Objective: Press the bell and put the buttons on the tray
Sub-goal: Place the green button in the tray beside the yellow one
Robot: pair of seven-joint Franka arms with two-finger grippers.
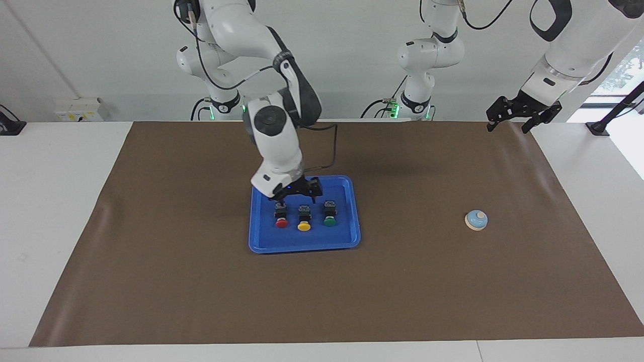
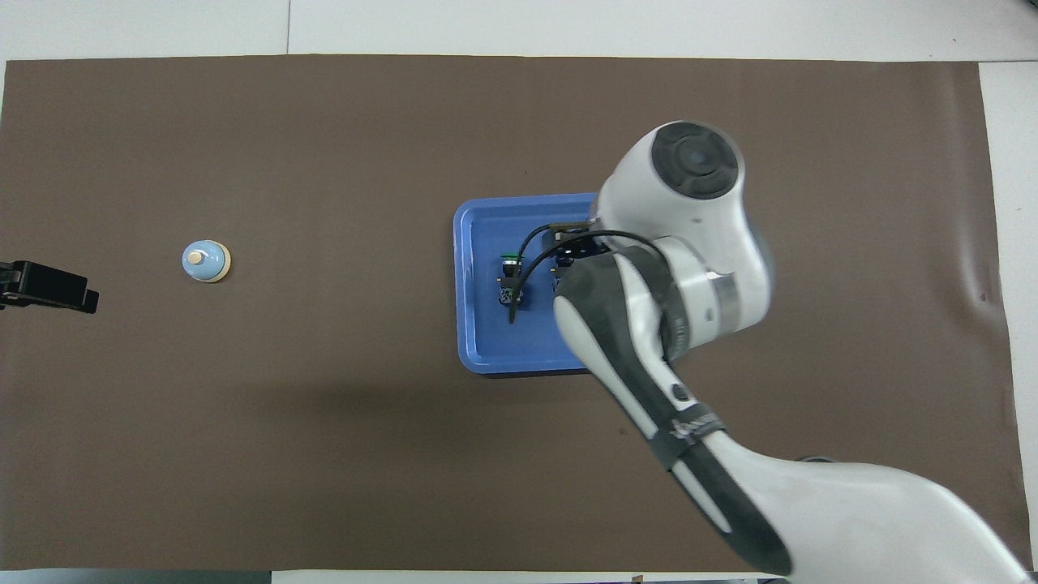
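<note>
Three round-capped blocky buttons [image 1: 304, 217] on glossy blue tray [image 1: 261, 241]; right gripper [image 1: 297, 197] jaws open, empty; left gripper [image 1: 523, 116] jaws open.

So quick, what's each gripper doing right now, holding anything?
Left gripper: open, empty, waiting near the left arm's end.
Right gripper: open, empty, over the blue tray.

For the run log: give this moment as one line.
right tool: open, above tray | buttons: red, yellow, green all in tray | bell: on mat | left tool: open, waiting
</note>
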